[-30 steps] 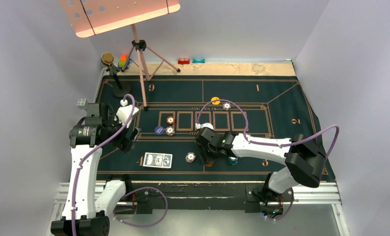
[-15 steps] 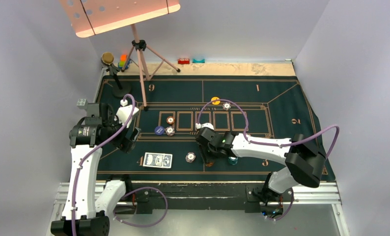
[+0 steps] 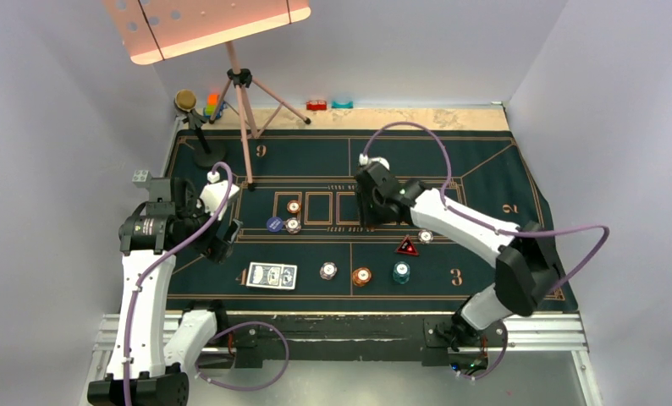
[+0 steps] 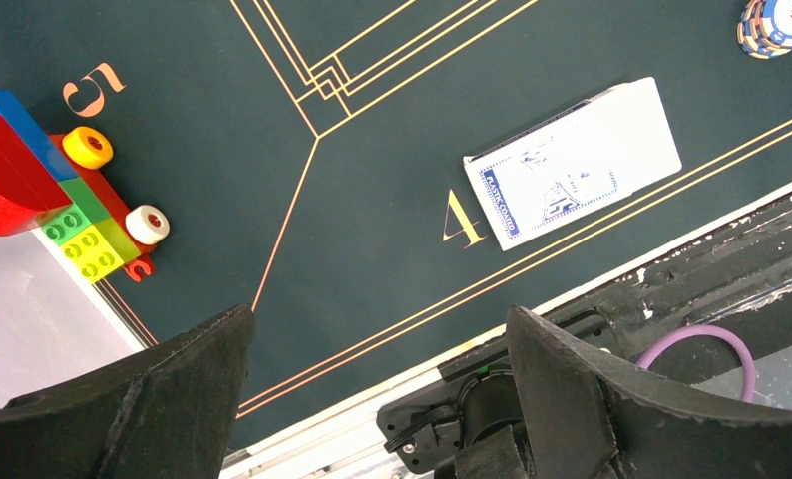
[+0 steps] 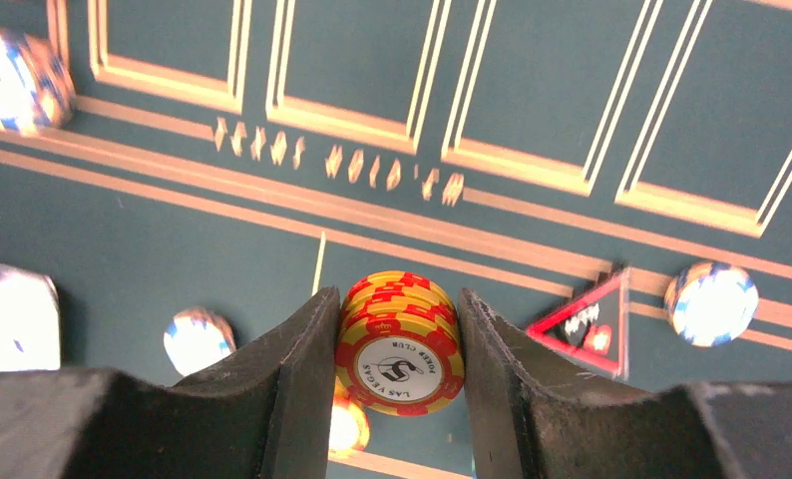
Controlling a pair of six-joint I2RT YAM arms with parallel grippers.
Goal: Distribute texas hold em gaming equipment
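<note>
Jaws wide left, chips pinched right

Left gripper [image 4: 380, 321] hangs above the dark green printed mat [image 4: 352, 60] near the blue-and-white card deck [image 4: 572, 160]; right gripper [image 5: 399, 309] clamps a yellow-and-red poker chip stack [image 5: 400, 349], seemingly above the centre boxes.

Matt cloth mat [image 5: 173, 239], glossy plastic chips [image 5: 400, 344], smooth coated cards [image 4: 572, 160]

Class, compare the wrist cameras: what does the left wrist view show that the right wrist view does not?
Left wrist only: the stacked toy blocks and the open, empty left pincer. Right wrist only: the right pincer shut on a yellow-and-red chip stack, and the red triangular marker. Both: the dark green mat with gold lines.
</note>
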